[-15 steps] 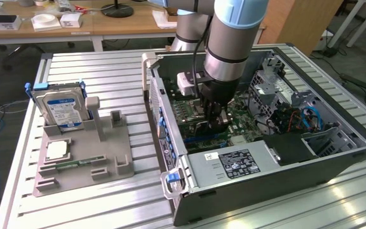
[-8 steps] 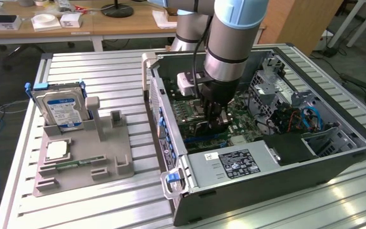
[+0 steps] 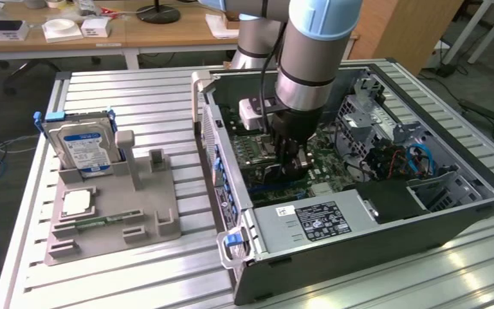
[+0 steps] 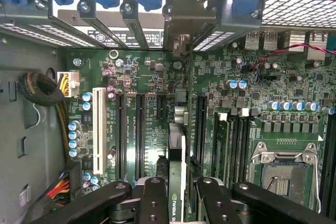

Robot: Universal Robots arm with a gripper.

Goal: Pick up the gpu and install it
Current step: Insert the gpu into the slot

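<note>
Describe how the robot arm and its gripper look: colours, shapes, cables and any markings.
The arm is a thick round tube, silver-grey, with a light blue cap at the joint. A black cable runs down beside the wrist, past a small white box. The gripper is black; in the wrist view its fingers are black metal links held with round bolts. I can read no marking on the arm or gripper.

even indoor light, mild blur

1. A grey parts holder [image 3: 114, 222] lies on the slatted table [image 3: 127, 96], at the exterior view's left of the open computer case [image 3: 453, 212].
2. A silver hard drive [image 3: 84, 149] stands upright in it.
3. A processor chip [image 3: 75, 203] lies flat on it.
</note>
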